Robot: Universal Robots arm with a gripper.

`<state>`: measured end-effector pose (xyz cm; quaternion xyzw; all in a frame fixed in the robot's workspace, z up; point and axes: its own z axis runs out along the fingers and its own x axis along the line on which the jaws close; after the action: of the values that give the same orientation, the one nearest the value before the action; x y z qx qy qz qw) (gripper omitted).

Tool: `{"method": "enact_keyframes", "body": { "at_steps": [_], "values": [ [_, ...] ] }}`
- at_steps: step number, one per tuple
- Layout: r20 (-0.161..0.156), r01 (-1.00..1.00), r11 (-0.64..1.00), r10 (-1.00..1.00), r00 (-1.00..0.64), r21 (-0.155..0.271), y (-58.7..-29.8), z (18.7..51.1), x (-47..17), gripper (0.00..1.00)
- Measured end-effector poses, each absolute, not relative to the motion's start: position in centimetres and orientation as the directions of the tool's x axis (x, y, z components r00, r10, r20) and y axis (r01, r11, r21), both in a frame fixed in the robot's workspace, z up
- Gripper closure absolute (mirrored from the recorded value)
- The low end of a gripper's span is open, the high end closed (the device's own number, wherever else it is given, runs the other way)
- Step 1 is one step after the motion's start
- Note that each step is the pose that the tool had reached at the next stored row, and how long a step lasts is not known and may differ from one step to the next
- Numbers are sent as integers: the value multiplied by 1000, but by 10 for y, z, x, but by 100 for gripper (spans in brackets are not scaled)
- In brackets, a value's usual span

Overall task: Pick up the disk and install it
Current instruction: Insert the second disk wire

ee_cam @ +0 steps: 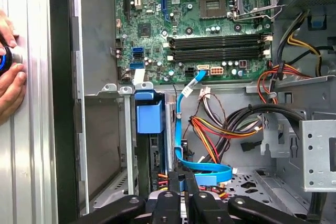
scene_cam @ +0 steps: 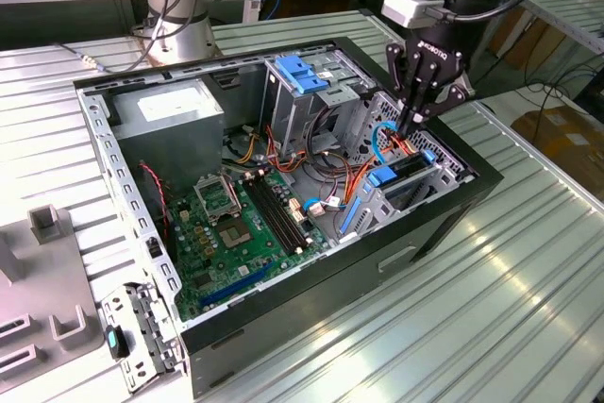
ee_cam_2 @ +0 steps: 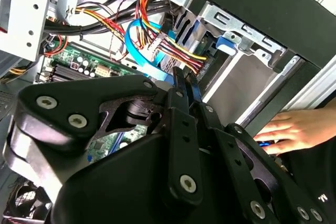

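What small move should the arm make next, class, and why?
Probably a slow, short lift straight up, to raise the cable connector in the gripper. The gripper hangs just above the disk, which stands in the drive cage. A blue cable and coloured wires crowd beside it, so sideways drift could snag them.

an open black computer case [scene_cam: 444, 219] lies on its side on a ribbed metal bench [scene_cam: 528, 309]. inside, a green motherboard [scene_cam: 236, 233] covers the floor, with an empty cpu socket [scene_cam: 219, 199] and dark memory slots [scene_cam: 278, 214] beside it. a grey power-supply box [scene_cam: 170, 110] with a white sticker sits in the far corner. a bare blue plastic bracket [scene_cam: 300, 73] rests atop the metal drive cage [scene_cam: 326, 101]. bundles of orange, red and yellow wires [ee_cam: 215, 135] and a flat blue data cable [ee_cam: 202, 166] trail through the middle. a grey fixture block [scene_cam: 47, 224] stands on the bench at the exterior view's left.
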<state>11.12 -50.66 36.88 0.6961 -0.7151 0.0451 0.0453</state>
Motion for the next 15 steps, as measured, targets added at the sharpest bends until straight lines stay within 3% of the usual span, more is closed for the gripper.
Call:
{"method": "enact_keyframes", "body": {
  "at_steps": [11,15],
  "values": [
    [103,-999,24,-994,-28,-43,-518,365,101,84],
    [59,-999,25,-998,-28,-46,-526,363,96,84]
  ]
}}
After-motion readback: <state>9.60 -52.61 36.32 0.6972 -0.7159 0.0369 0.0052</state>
